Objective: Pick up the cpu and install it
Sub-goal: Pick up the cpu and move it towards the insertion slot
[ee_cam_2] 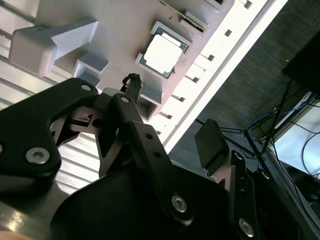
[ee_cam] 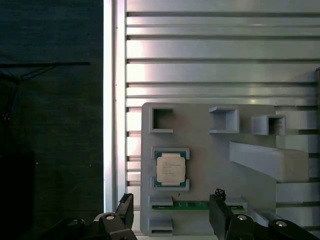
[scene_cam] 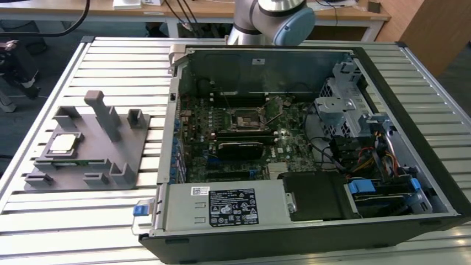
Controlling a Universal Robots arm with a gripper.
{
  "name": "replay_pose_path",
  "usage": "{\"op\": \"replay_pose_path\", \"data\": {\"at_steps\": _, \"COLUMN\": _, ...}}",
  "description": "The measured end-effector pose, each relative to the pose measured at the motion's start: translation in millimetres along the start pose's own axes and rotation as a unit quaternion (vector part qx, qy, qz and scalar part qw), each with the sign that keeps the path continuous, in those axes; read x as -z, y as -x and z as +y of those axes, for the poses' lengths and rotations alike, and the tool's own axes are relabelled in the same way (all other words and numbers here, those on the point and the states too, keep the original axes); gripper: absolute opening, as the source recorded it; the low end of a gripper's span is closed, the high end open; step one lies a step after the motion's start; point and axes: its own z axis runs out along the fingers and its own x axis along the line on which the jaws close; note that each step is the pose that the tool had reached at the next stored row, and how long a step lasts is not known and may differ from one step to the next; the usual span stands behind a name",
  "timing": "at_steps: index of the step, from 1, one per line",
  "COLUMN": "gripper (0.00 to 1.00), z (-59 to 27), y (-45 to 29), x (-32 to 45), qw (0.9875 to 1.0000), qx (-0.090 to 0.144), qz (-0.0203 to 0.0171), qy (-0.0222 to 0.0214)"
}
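The cpu lies flat in a square pocket of the grey plastic fixture, on the slatted table at the exterior view's left. Its silver top shows in both wrist views. My gripper hangs well above the fixture, open, with its two black fingers spread wide and nothing between them. In the second wrist view the gripper is apart from the cpu. The black motherboard socket sits inside the open computer case.
A green memory stick rests in a fixture slot beside the cpu. Tall grey fixture posts rise near it. The table edge drops to dark floor. Cables and a drive cage crowd the case's right side.
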Motion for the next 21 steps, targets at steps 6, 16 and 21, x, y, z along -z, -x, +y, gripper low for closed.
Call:
{"op": "replay_pose_path", "data": {"at_steps": 6, "gripper": 0.71, "z": -1.2, "y": -0.2, "x": -7.1, "qw": 1.0000, "qx": 0.005, "qz": 0.0002, "qy": 0.0001}}
{"op": "replay_pose_path", "data": {"at_steps": 16, "gripper": 0.71, "z": -2.9, "y": -0.4, "x": -20.9, "qw": 1.0000, "qx": 0.005, "qz": 0.0002, "qy": 0.0001}}
{"op": "replay_pose_path", "data": {"at_steps": 21, "gripper": 0.71, "z": -3.0, "y": -0.5, "x": -24.2, "qw": 1.0000, "qx": 0.005, "qz": 0.0003, "qy": 0.0001}}
